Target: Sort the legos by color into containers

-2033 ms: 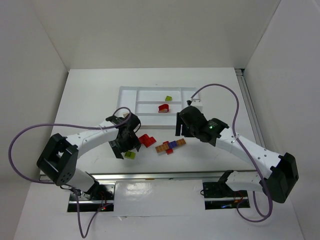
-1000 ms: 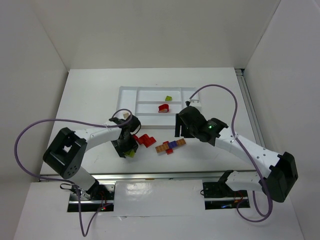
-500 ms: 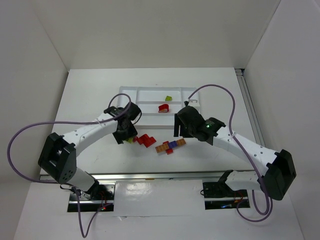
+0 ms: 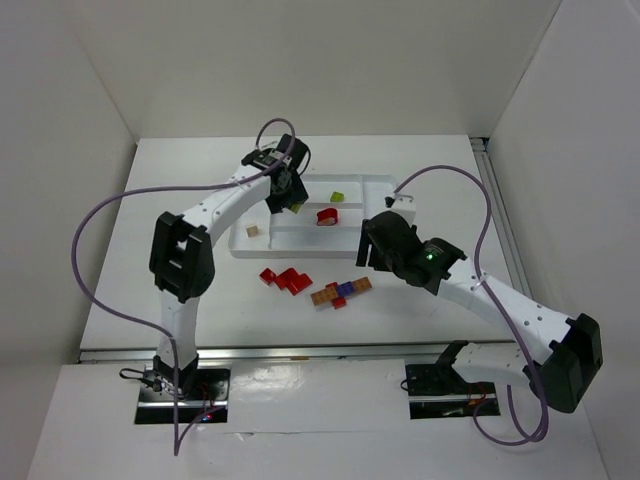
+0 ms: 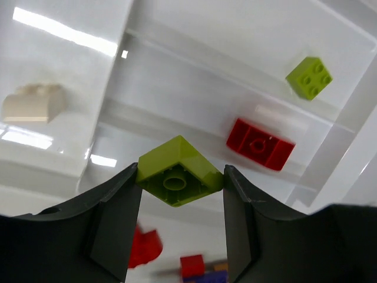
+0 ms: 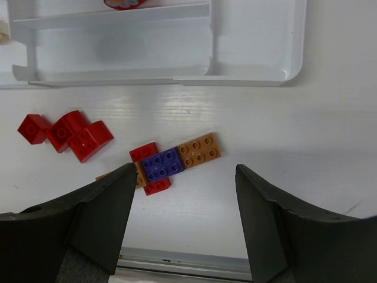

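Jaws of the left gripper press from both sides on a small lime green plastic brick, and we see its hollow underside turned toward the wrist camera. The held brick hangs above the flat white plastic tray, over the low walls between its long sections. Beyond it, a second lime green brick lies studs-up in the far long section. A red brick lies in the next long section, and a tan brick sits in the section at the tray's left end. From above we find the left arm stretched far out over the white table, its gripper above the far left part of the tray.

Jaws of the right gripper stand wide apart with nothing between them. Below them on the table, just on the near side of the tray's wall, lies a flat cluster of joined bricks: orange-brown, blue-purple and red, touching one another. To its left, a little apart, a group of red bricks huddles together. In the overhead view we see the right gripper hovering at the tray's near right corner, and both groups lying on the table outside the tray.
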Available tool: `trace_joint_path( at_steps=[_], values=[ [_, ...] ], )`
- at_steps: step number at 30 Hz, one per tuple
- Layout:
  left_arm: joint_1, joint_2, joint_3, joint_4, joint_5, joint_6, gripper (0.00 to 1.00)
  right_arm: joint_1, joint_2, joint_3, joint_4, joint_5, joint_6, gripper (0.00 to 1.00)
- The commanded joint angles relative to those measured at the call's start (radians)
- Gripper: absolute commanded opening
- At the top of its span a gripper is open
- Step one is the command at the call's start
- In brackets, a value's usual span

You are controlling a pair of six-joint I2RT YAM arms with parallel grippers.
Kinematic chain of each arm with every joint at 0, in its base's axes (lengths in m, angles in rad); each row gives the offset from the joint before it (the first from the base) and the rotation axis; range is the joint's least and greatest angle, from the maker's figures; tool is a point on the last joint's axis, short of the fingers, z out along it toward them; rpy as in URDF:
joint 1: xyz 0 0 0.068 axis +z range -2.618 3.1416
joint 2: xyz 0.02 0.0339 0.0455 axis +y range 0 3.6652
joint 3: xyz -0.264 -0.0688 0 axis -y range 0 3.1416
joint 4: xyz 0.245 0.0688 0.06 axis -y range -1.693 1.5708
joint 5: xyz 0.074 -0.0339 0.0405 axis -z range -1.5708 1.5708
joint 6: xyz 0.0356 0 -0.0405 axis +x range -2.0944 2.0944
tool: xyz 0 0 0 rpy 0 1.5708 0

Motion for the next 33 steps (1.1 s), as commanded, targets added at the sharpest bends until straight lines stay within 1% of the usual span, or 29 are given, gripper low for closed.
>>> trace_joint_path(
  at_steps=[1, 3, 6, 12, 14, 15, 16, 17, 18, 19, 21, 24, 25, 26, 27, 28, 29, 30, 32, 33],
  values=[
    [0.026, 0.089, 0.121, 0.027, 0.035, 0.071, 0.36, -0.012, -0.023, 0.025, -0.023, 0.043, 0.029, 0.75],
    [0.037, 0.146, 0.178, 0.06, 0.05, 0.091, 0.36, -0.012, -0.023, 0.025, -0.023, 0.034, 0.039, 0.75],
    [0.046, 0.189, 0.207, 0.127, 0.09, 0.102, 0.38, -0.012, -0.014, 0.014, -0.023, 0.021, 0.049, 0.75],
    [0.064, 0.323, 0.322, 0.176, 0.153, 0.135, 0.38, -0.012, -0.005, 0.014, -0.023, 0.011, 0.06, 0.75],
    [0.064, 0.346, 0.362, 0.176, 0.153, 0.135, 0.45, -0.012, -0.015, 0.014, -0.033, 0.011, 0.06, 0.75],
    [0.064, 0.358, 0.362, 0.193, 0.167, 0.135, 0.54, -0.012, -0.015, 0.014, -0.042, 0.011, 0.071, 0.75],
    [0.064, 0.358, 0.373, 0.204, 0.176, 0.149, 0.64, -0.012, -0.027, 0.004, -0.042, 0.011, 0.071, 0.75],
    [0.064, 0.358, 0.373, 0.215, 0.203, 0.167, 0.81, -0.012, -0.037, 0.003, -0.052, 0.011, 0.083, 0.75],
    [0.064, 0.358, 0.382, 0.225, 0.216, 0.178, 0.88, -0.012, -0.037, -0.007, -0.052, 0.011, 0.083, 0.75],
    [0.064, 0.358, 0.382, 0.225, 0.216, 0.178, 0.93, -0.012, -0.046, -0.007, -0.052, 0.011, 0.083, 0.75],
    [0.064, 0.332, 0.382, 0.225, 0.23, 0.204, 0.99, -0.012, -0.046, -0.027, -0.052, 0.011, 0.092, 0.75],
    [0.064, 0.231, 0.304, 0.225, 0.163, 0.242, 0.99, -0.012, -0.046, -0.027, -0.03, 0.011, 0.092, 0.75],
    [0.064, 0.196, 0.278, 0.216, 0.143, 0.253, 0.97, -0.012, -0.046, -0.027, -0.03, 0.011, 0.083, 0.75],
    [0.051, 0.158, 0.208, 0.206, 0.124, 0.264, 0.95, -0.012, -0.035, -0.027, -0.021, 0.0, 0.083, 0.75],
    [0.035, 0.066, 0.16, 0.206, 0.083, 0.273, 0.94, -0.012, -0.035, -0.036, -0.012, -0.011, 0.083, 0.75],
    [0.026, 0.014, 0.104, 0.206, 0.064, 0.289, 0.92, -0.012, -0.035, -0.036, -0.012, -0.011, 0.073, 0.75],
    [0.005, -0.039, -0.015, 0.206, 0.046, 0.289, 0.86, -0.012, -0.035, -0.036, 0.0, -0.011, 0.072, 0.75],
    [-0.005, -0.139, -0.08, 0.206, 0.021, 0.289, 0.83, -0.012, -0.035, -0.047, 0.001, -0.011, 0.063, 0.75],
    [-0.017, -0.229, -0.205, 0.206, 0.012, 0.275, 0.8, -0.012, -0.026, -0.047, 0.013, -0.011, 0.054, 0.75],
    [-0.017, -0.266, -0.319, 0.196, 0.012, 0.257, 0.8, -0.012, -0.026, -0.056, 0.022, -0.011, 0.054, 0.75]
  ],
)
